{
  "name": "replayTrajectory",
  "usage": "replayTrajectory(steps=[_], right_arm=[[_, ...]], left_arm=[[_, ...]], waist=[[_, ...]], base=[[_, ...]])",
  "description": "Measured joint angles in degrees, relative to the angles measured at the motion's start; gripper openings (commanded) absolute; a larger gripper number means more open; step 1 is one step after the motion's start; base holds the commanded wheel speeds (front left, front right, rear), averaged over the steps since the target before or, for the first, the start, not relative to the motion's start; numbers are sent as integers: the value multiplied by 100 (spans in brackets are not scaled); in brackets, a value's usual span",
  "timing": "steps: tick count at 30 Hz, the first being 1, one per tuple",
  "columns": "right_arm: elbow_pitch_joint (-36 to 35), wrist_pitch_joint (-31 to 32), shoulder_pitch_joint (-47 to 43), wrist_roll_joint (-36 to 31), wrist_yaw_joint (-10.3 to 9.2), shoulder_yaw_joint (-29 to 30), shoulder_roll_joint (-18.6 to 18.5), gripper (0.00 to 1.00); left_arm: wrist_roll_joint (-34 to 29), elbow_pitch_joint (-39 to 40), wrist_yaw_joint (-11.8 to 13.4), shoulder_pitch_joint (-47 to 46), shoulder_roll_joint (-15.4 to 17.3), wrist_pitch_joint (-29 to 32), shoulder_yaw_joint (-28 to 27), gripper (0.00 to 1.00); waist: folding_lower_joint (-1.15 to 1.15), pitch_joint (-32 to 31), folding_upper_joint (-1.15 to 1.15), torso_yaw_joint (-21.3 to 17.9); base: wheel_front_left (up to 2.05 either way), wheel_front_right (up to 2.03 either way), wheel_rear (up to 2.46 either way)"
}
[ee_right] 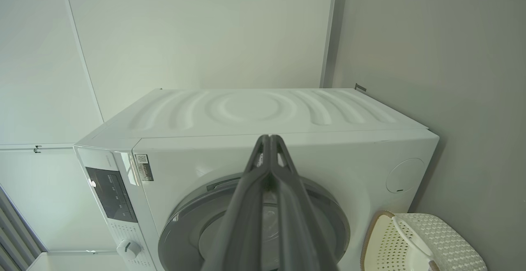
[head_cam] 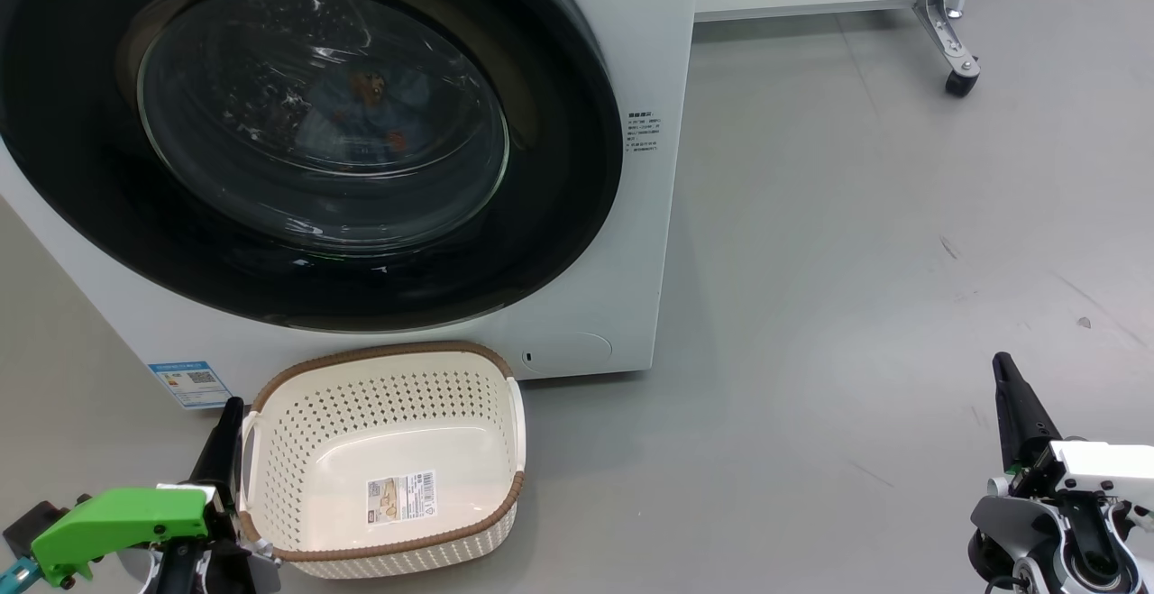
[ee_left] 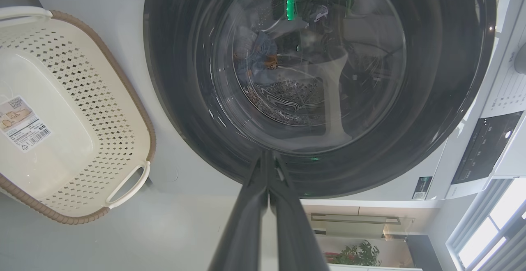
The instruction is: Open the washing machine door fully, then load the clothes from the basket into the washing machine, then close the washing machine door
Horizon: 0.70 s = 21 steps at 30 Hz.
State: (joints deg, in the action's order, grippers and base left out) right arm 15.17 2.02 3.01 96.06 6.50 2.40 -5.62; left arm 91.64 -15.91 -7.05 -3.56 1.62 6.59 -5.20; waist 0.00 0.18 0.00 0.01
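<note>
**Both claws narrow, door closed**

The left claw [ee_left: 269, 160] has its fingers pressed together and holds nothing — the same for the right claw [ee_right: 269, 143]. Just beside the left one the basket [head_cam: 397, 396] stands on the floor [head_cam: 856, 306], near the washing machine [head_cam: 649, 80]. The washing machine door [head_cam: 559, 215] is closed — the clothes [head_cam: 370, 112] lie behind its glass.

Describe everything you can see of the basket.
The basket is a small cream plastic tub, rounded-rectangular, with walls perforated by small holes. A brown woven-look band trims the rim, and it has white handles at the sides. It stands upright on the grey floor just in front of the washing machine. Its inside is bare but for a paper label on the bottom. The left tool lies close beside its left side; contact cannot be told.
</note>
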Motion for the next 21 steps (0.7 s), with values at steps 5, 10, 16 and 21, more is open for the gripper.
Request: replayTrajectory(steps=[5,10,16,21], right_arm=[[5,0,0,0,0,4,0,0],[12,15,1,0,1,7,1,0],[22,15,2,-1,1,10,2,0],[32,16,3,-1,2,15,3,0]], left_arm=[[0,1,0,0,0,-1,0,0],[0,1,0,0,0,-1,0,0],[0,1,0,0,0,-1,1,0],[0,2,0,0,0,-1,1,0]], waist=[[0,0,0,0],[0,-1,0,-1],[0,-1,0,-1],[0,-1,0,-1]], base=[[0,0,0],[0,0,0],[0,0,0],[0,0,0]])
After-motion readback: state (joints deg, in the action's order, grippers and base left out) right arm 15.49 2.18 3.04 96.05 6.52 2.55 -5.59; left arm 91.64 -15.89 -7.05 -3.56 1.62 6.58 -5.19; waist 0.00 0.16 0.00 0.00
